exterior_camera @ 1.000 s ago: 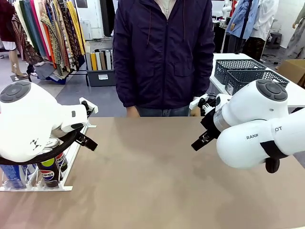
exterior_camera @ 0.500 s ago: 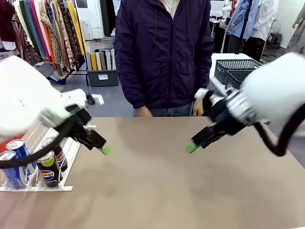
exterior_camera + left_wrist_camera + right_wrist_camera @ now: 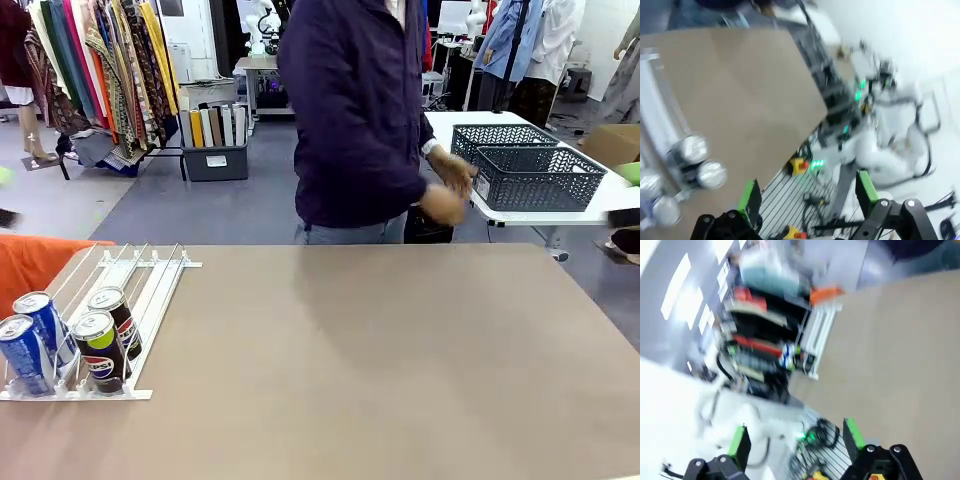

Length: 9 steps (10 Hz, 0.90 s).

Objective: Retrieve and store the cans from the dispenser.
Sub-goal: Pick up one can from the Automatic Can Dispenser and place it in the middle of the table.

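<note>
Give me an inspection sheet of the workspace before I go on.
Surface: tan table, no spills seen.
Job's things: four cans upright at the dispenser near end, two blue, two black.
Clutter: nothing seen.
Grippers: left gripper open, right gripper open, both empty.
Cables: black cable on the floor past the table edge, blurred.
Surroundings: person at far side beside grey baskets; clothes rack far left.

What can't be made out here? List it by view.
Front view: the person's hand is blurred; whether it holds anything can't be told.
Front view: the dispenser meets the left picture edge, cutting off its full width.
Left wrist view: the cans are blurred; colours and logos unreadable.
Right wrist view: blur smears the dispenser white; its cans can't be counted.
</note>
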Available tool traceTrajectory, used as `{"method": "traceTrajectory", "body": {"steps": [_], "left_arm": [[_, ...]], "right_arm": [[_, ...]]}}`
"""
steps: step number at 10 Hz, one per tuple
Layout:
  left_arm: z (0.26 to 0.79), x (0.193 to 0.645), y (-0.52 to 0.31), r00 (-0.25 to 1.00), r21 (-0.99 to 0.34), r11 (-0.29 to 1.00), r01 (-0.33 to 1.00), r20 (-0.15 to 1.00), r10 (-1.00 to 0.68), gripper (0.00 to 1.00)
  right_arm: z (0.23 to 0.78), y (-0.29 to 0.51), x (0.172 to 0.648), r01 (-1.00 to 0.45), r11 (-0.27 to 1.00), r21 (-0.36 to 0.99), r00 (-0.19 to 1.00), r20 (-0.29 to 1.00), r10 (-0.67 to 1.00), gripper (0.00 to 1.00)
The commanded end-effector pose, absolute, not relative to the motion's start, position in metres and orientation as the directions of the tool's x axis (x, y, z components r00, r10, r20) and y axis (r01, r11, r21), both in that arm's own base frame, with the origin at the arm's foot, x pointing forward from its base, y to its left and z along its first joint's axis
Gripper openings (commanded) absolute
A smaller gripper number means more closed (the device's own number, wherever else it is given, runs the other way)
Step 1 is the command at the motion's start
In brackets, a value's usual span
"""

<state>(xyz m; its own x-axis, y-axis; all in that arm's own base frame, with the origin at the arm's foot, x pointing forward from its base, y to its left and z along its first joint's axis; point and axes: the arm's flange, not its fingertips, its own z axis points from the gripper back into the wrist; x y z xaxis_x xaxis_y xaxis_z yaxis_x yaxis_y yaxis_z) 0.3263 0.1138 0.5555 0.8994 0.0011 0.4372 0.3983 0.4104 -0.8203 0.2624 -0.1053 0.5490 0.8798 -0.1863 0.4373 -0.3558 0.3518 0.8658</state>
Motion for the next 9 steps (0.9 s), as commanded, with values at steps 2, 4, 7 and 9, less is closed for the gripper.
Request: {"method": "traceTrajectory", "body": {"steps": [2, 4, 7, 9], "left_arm": [[0.486, 0.324, 0.203, 0.863, -0.942, 0.281, 0.184, 0.292, 0.412, 1.0], [0.462, 0.311, 0.226, 0.804, -0.948, 0.301, 0.102, 0.257, 0.537, 1.0], [0.479, 0.302, 0.242, 0.859, -0.944, 0.306, 0.122, 0.255, 0.443, 1.0], [0.479, 0.302, 0.242, 0.859, -0.944, 0.306, 0.122, 0.255, 0.443, 1.0]], "right_arm": [[0.445, -0.179, 0.219, -0.246, 0.152, 0.957, 0.744, 0.287, -0.604, 1.0], [0.419, -0.184, 0.231, -0.116, 0.179, 0.977, 0.705, 0.208, -0.678, 1.0], [0.473, -0.245, 0.214, -0.172, 0.18, 0.969, 0.75, 0.247, -0.614, 1.0], [0.473, -0.245, 0.214, -0.172, 0.18, 0.969, 0.75, 0.247, -0.614, 1.0]]}}
